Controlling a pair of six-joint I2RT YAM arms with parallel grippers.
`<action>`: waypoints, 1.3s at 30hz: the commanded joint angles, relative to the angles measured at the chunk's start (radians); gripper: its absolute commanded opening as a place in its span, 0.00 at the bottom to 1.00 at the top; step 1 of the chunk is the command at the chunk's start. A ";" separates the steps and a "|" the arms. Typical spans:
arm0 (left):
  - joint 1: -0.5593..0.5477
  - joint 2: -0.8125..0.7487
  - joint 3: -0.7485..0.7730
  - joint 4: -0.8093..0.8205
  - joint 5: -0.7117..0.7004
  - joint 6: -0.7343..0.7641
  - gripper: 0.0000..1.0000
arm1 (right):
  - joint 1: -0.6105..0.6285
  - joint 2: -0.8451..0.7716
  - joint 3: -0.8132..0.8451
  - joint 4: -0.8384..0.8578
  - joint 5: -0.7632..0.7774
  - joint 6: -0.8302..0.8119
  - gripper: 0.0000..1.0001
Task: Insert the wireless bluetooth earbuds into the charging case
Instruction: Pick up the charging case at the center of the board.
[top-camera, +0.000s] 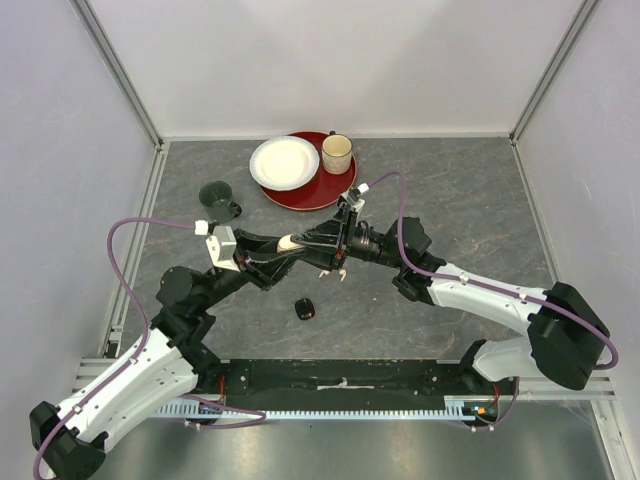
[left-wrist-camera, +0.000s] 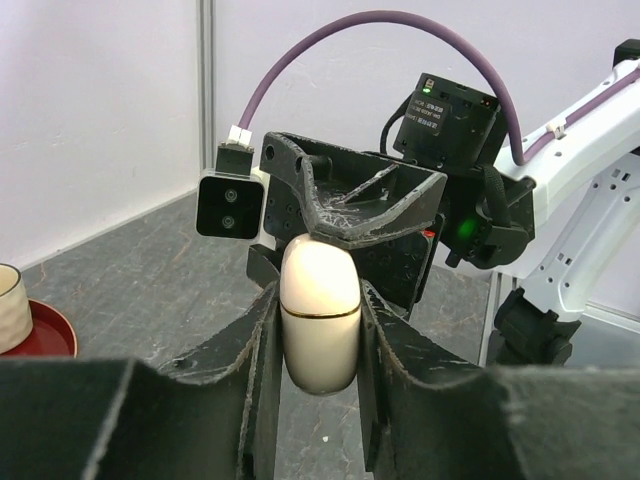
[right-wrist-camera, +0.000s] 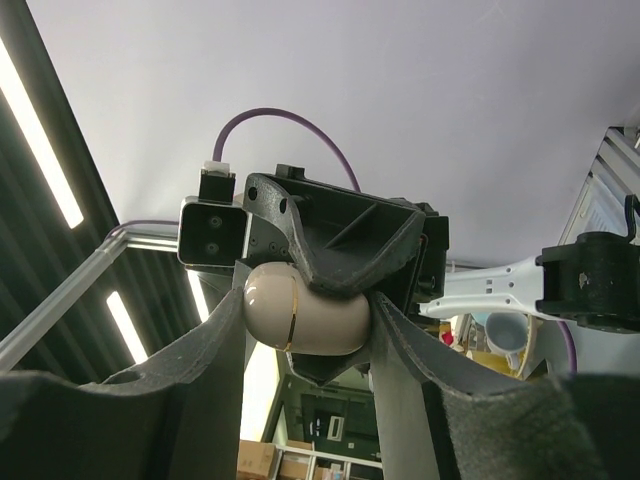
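The cream, pebble-shaped plastic charging case (left-wrist-camera: 320, 320) is shut, a thin gold seam ringing it, and it hangs in the air on the near side of the round red tray (top-camera: 322, 190). The left claw (left-wrist-camera: 318, 345) grips it across its narrow sides. The right claw (right-wrist-camera: 305, 325), coming from the opposite side, is closed on its two ends. Both claws meet head-on around the case, each wrist camera looking at the other.

The earbuds can be picked out in the top view. They are two tiny pale shapes (top-camera: 341, 274) on the grey stone-patterned bench (top-camera: 460, 200), just nearer than the claws from the tray. A small black rounded lump (top-camera: 305, 310) lies farther from the tray on the same near side. It is too small to tell whether it is a case.

On the tray stand a white plate (top-camera: 284, 162) and a beige cup (top-camera: 337, 153). A dark funnel-like cup (top-camera: 218, 195) stands just left of the tray.

A white label (left-wrist-camera: 437, 108) on the right arm's black box carries print too fine to read. A green lamp (left-wrist-camera: 465, 228) glows below it. In the left wrist view the tray and beige cup are cut off by the left edge.
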 joint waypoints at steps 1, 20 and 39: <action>-0.001 0.007 0.007 0.009 0.004 -0.013 0.29 | 0.002 0.002 0.009 0.074 0.008 0.018 0.09; -0.001 0.009 0.004 0.001 0.005 -0.019 0.41 | 0.004 0.012 -0.003 0.119 0.017 0.041 0.09; -0.001 0.004 0.011 0.027 -0.012 -0.028 0.44 | 0.004 -0.009 -0.014 0.062 0.028 0.015 0.09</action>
